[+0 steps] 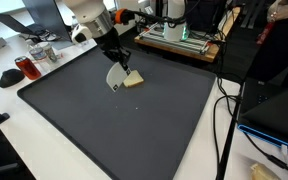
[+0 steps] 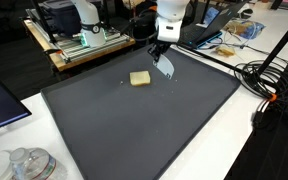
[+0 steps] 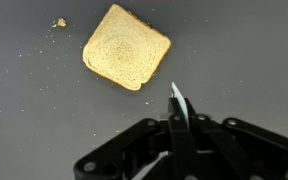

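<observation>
Gripper (image 3: 179, 128): one unit, black, on my arm. The fingers are clamped together on the blade of a spatula (image 3: 178, 102), and I see no gap between them in the wrist view.

Spatula: one, with a pale flat blade that hangs below the fingers in both exterior views (image 1: 115, 76) (image 2: 165, 66). The wrist view shows it edge-on, as a thin light sliver. I cannot tell whether its tip touches the surface.

Toast (image 3: 127, 47): one slice, golden with a browner crust. It lies flat on the mat, just beside the blade. In the wrist view a strip of bare mat separates its near corner from the blade tip. In an exterior view (image 1: 133, 80) blade and slice appear to meet, so I cannot confirm contact.

Crumb (image 3: 59, 22): one larger piece, near the slice's far corner, with finer specks scattered around it.

Mat (image 1: 134, 130): one, dark grey, covering most of the white table (image 1: 24, 120).

Wooden rack (image 2: 84, 45): one, beyond the mat's far edge.

Cables (image 2: 274, 85): black, bundled on the table off the mat's side.
</observation>
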Controlling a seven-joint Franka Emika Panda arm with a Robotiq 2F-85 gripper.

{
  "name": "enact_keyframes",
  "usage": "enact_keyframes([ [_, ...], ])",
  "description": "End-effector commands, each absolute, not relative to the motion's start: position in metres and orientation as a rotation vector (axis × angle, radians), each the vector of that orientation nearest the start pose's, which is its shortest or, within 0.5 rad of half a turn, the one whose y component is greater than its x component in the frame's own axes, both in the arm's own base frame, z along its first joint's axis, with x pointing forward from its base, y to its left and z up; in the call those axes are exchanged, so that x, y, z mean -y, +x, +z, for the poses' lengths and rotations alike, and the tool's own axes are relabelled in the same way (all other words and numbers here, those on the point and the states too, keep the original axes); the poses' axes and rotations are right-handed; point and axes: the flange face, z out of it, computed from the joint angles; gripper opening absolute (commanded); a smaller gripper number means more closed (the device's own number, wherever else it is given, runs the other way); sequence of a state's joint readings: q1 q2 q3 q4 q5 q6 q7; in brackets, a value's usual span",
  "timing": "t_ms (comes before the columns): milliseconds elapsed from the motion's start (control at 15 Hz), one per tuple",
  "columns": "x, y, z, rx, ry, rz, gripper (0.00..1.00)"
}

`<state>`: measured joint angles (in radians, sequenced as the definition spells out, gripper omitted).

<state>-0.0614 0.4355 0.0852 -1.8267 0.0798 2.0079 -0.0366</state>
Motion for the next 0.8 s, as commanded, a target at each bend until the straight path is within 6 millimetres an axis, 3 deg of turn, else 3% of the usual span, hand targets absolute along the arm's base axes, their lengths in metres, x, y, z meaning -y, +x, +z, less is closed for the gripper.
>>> enact_keyframes([
  [0,-0.018,0.615,0.279,0.024,-3.011,0.384,0.04],
  [67,-0.019,0.615,0.279,0.027,-3.01,0.384,0.01],
  [200,-0.003,0.618,0.277,0.018,-2.976,0.413,0.01],
  [733,0.117,0.601,0.261,-0.112,-2.738,0.466,0.01],
])
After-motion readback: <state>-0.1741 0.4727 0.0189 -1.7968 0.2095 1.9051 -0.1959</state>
